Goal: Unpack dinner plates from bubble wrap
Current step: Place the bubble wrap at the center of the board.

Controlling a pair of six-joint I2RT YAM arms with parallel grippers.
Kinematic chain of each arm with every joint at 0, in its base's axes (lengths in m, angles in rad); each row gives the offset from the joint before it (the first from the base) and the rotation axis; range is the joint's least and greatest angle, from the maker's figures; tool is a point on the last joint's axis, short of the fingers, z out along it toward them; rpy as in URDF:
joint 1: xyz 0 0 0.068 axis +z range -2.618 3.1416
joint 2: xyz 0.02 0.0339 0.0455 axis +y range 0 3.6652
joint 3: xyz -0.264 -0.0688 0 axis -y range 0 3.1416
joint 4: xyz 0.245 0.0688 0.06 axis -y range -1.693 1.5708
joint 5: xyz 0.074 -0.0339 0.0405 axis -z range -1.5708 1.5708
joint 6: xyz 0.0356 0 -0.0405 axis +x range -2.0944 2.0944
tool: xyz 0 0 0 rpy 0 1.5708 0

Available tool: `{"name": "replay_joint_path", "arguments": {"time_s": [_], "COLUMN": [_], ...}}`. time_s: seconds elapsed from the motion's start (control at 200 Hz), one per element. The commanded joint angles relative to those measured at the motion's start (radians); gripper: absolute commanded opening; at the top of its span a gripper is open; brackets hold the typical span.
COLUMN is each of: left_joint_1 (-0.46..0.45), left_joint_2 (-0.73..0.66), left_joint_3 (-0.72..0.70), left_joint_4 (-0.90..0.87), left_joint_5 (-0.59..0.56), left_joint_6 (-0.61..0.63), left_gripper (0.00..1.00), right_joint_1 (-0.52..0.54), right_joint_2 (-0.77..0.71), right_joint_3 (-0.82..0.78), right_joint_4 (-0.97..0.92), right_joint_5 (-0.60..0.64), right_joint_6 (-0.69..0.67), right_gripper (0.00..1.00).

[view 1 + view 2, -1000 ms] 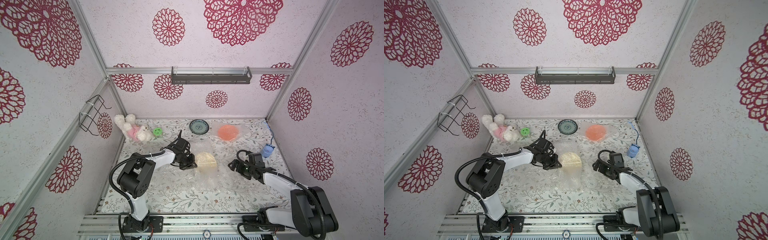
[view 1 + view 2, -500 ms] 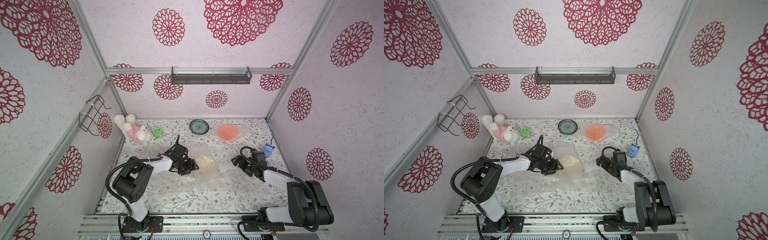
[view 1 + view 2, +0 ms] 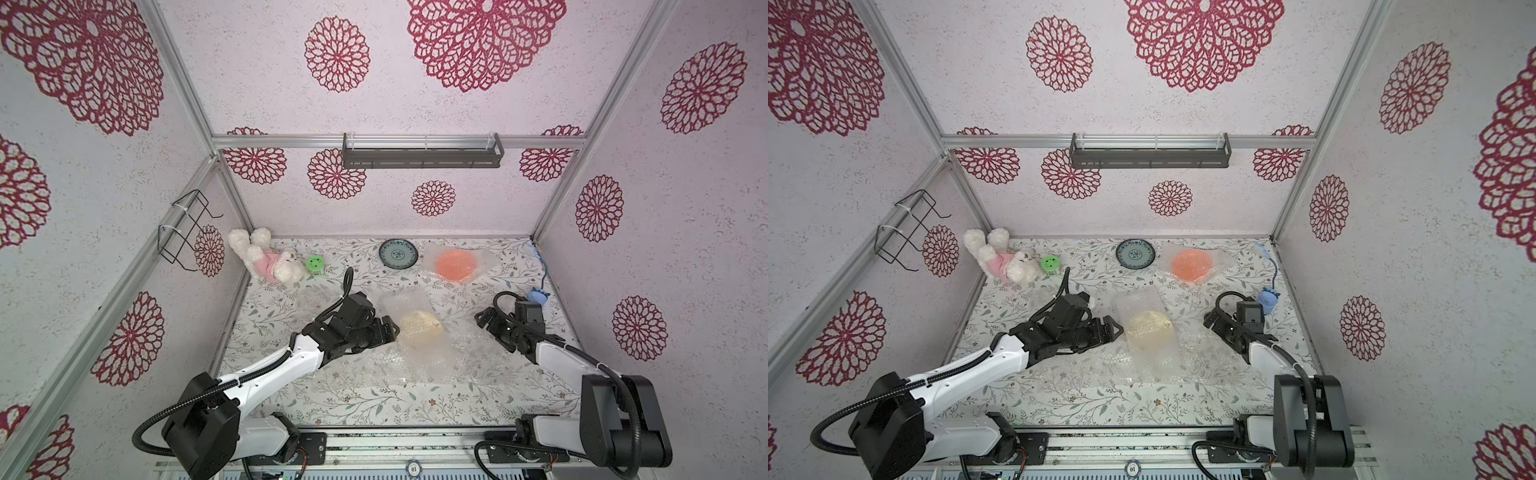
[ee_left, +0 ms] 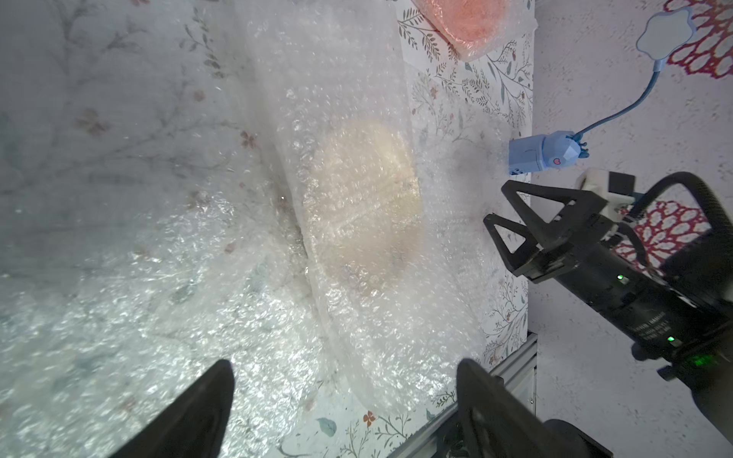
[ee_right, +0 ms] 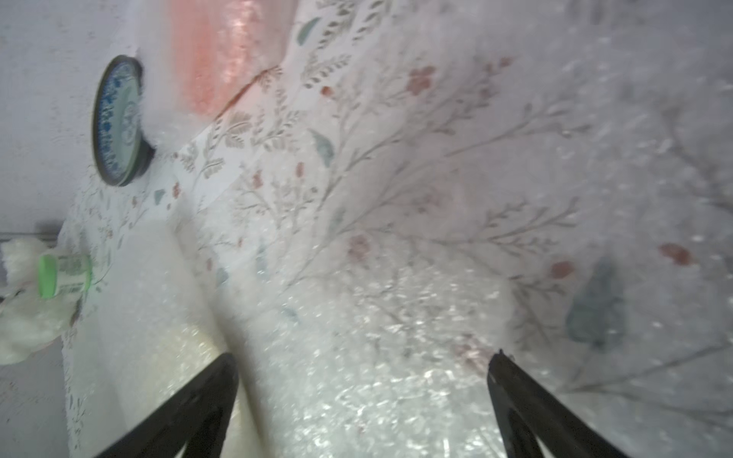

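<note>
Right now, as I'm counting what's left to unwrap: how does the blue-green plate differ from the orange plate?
The blue-green plate lies uncovered, while the orange plate sits inside bubble wrap. The blue-green plate is patterned with a dark rim, while the orange plate is plain. Both are round and lie flat, side by side, at the far end of the table.

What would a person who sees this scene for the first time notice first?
Probably the cream plate, wrapped in shiny bubble wrap at mid-table, between the open left gripper and the open right gripper. Next, at the back, the orange plate in its own wrap, the bare blue-green plate beside it, and a plush toy.
</note>
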Motion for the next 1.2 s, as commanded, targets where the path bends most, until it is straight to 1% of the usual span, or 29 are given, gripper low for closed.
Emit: {"name": "replay_joint_path", "arguments": {"time_s": [0.0, 0.095, 0.185, 0.29, 0.35, 0.4, 0.51, 0.61, 0.7, 0.786, 0.856, 1.046, 1.116, 1.136, 1.196], "left_joint_1": [-0.043, -0.086, -0.104, -0.103, -0.102, -0.104, -0.084, -0.062, -0.046, -0.042, -0.042, -0.041, -0.038, -0.037, -0.037], "left_joint_2": [0.048, 0.131, 0.217, 0.325, 0.389, 0.432, 0.522, 0.572, 0.599, 0.623, 0.637, 0.643, 0.644, 0.679, 0.683], "left_joint_3": [0.035, 0.106, 0.164, 0.239, 0.305, 0.347, 0.409, 0.404, 0.369, 0.353, 0.345, 0.307, 0.299, 0.297, 0.294], "left_joint_4": [-0.008, -0.018, -0.002, 0.001, -0.017, -0.021, -0.051, -0.043, 0.014, 0.043, 0.047, 0.064, 0.068, 0.071, 0.077], "left_joint_5": [-0.045, -0.065, -0.066, -0.058, -0.055, -0.055, -0.053, -0.038, 0.020, 0.060, 0.064, 0.056, 0.055, 0.058, 0.066], "left_joint_6": [-0.016, -0.004, -0.003, -0.016, -0.012, -0.003, -0.006, -0.011, -0.010, -0.002, 0.001, -0.006, -0.008, -0.008, -0.006], "left_gripper": [0.90, 0.90, 0.89, 0.80, 0.77, 0.75, 0.65, 0.61, 0.59, 0.58, 0.58, 0.58, 0.58, 0.58, 0.58], "right_joint_1": [0.099, 0.155, 0.212, 0.232, 0.232, 0.232, 0.235, 0.236, 0.238, 0.239, 0.243, 0.270, 0.282, 0.284, 0.291], "right_joint_2": [-0.047, -0.009, 0.040, 0.090, 0.120, 0.150, 0.200, 0.225, 0.249, 0.287, 0.312, 0.361, 0.357, 0.354, 0.341], "right_joint_3": [0.073, 0.062, 0.063, 0.055, 0.053, 0.060, 0.065, 0.067, 0.069, 0.080, 0.084, 0.094, 0.090, 0.090, 0.091], "right_joint_4": [-0.039, 0.021, 0.063, 0.124, 0.139, 0.157, 0.204, 0.208, 0.215, 0.226, 0.249, 0.280, 0.305, 0.313, 0.321], "right_joint_5": [-0.030, -0.157, -0.203, -0.232, -0.233, -0.253, -0.289, -0.297, -0.296, -0.304, -0.320, -0.361, -0.395, -0.405, -0.422], "right_joint_6": [-0.081, -0.089, -0.100, -0.084, -0.084, -0.082, -0.062, -0.066, -0.074, -0.075, -0.067, -0.062, -0.047, -0.040, -0.027], "right_gripper": [0.98, 0.96, 0.94, 0.91, 0.88, 0.84, 0.76, 0.73, 0.72, 0.68, 0.63, 0.55, 0.53, 0.53, 0.49]}}
